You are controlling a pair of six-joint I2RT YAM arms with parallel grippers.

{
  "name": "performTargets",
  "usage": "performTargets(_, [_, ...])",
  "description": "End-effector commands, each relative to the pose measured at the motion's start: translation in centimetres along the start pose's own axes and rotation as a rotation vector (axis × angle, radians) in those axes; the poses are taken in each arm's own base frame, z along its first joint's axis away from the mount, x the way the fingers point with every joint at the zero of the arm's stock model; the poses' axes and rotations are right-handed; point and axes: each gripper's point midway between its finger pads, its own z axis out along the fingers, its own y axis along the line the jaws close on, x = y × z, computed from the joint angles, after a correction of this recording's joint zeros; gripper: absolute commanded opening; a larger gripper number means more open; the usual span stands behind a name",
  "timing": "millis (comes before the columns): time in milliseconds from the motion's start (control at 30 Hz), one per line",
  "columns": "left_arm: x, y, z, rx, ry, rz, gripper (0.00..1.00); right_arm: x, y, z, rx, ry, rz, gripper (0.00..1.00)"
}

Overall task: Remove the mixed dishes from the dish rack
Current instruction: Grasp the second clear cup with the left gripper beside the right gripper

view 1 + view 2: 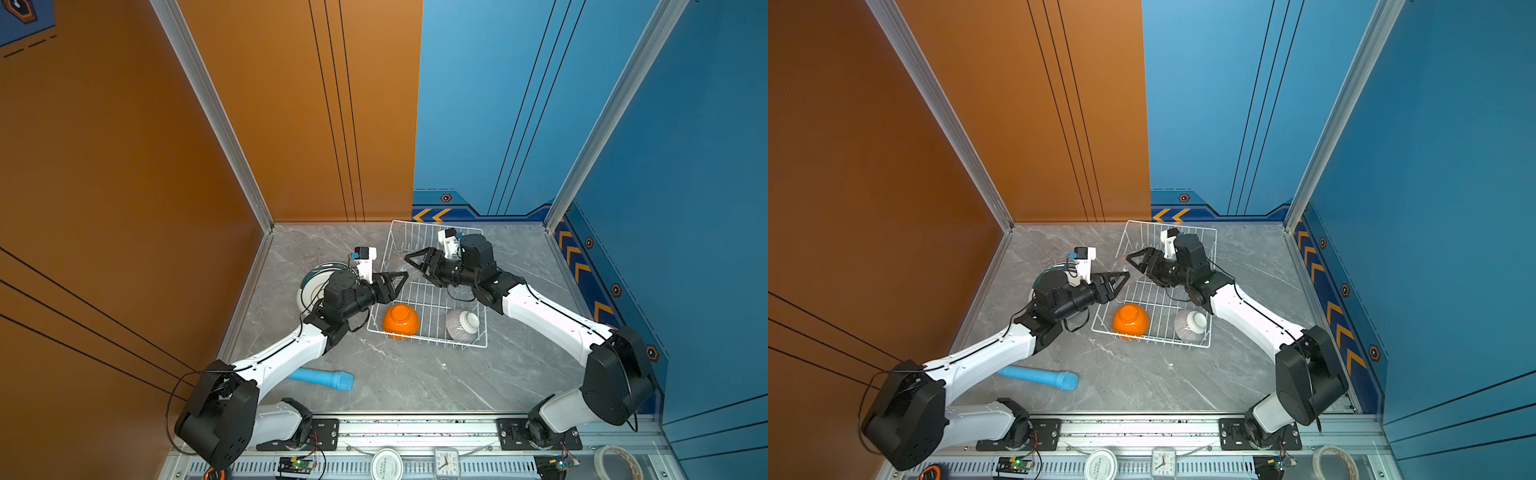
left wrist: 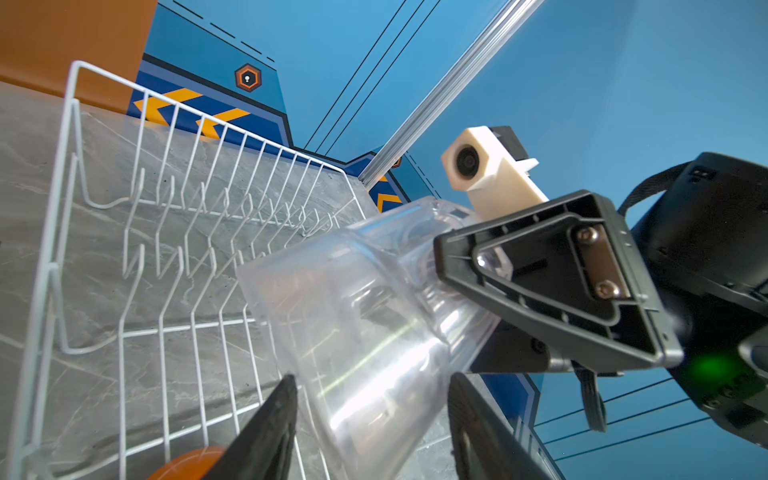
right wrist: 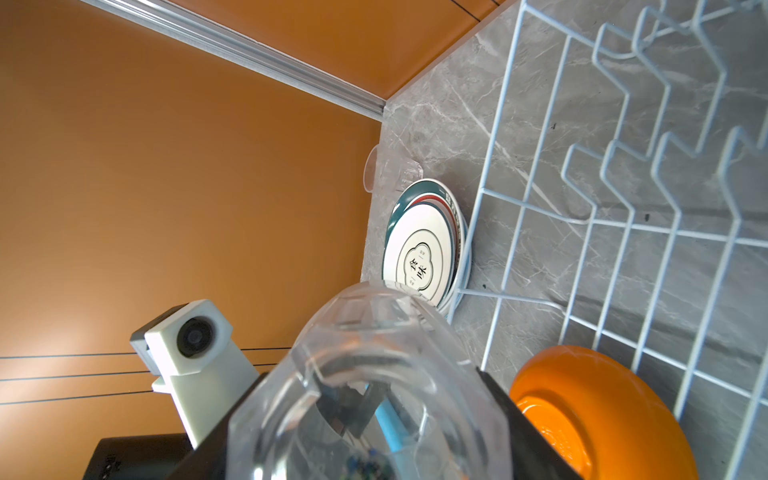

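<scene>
Meeting tip to tip just above the dish rack (image 1: 428, 295) rim, the two arms share one glass. Behind the left gripper (image 1: 402, 277), stacked plates (image 1: 309, 286) lie on the table (image 1: 415, 374). Its jaws flank the mouth end of a clear tumbler (image 2: 365, 324); I cannot tell whether they press it. The tumbler's long axis runs level, jaw to jaw, with its thick base clamped in the right gripper (image 1: 409, 257). Nearer than both jaws sit the orange bowl (image 1: 400, 320) and striped bowl (image 1: 462, 326), foot-up. In front of them is bare table, with the blue cylinder (image 1: 322, 379) at the front left. Both top views barely show the glass. Only the right wrist view shows a second tumbler (image 3: 386, 170) beside the plates.
</scene>
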Motion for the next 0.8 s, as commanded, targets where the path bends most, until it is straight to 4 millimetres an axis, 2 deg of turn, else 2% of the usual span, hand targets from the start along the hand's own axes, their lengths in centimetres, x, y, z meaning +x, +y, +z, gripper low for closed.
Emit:
performTargets(0, [-1.2,-2.8,0.3,0.107,-0.024,0.028,0.53,0.0,1.7,0.3,-0.097,0.019,0.003,0.59])
performTargets(200, [-1.3,-3.9,0.5,0.152,-0.028,0.049,0.47,0.3,2.1,0.7,-0.141,0.042,0.029,0.59])
performTargets(300, [-1.4,-3.9,0.6,0.151,-0.033,0.052,0.34,0.2,2.0,0.6,-0.14,0.04,0.035,0.59])
performTargets(367, [-1.5,-3.8,0.6,0.145,-0.037,0.051,0.16,0.3,1.8,0.6,-0.137,0.036,0.037,0.6])
performTargets(400, [-1.5,-3.7,0.6,0.139,-0.041,0.049,0.1,0.3,1.7,0.6,-0.136,0.037,0.038,0.6])
performTargets(767, [-1.4,-3.1,0.7,0.115,-0.046,0.04,0.02,0.1,1.4,0.4,-0.14,0.023,0.044,0.7])
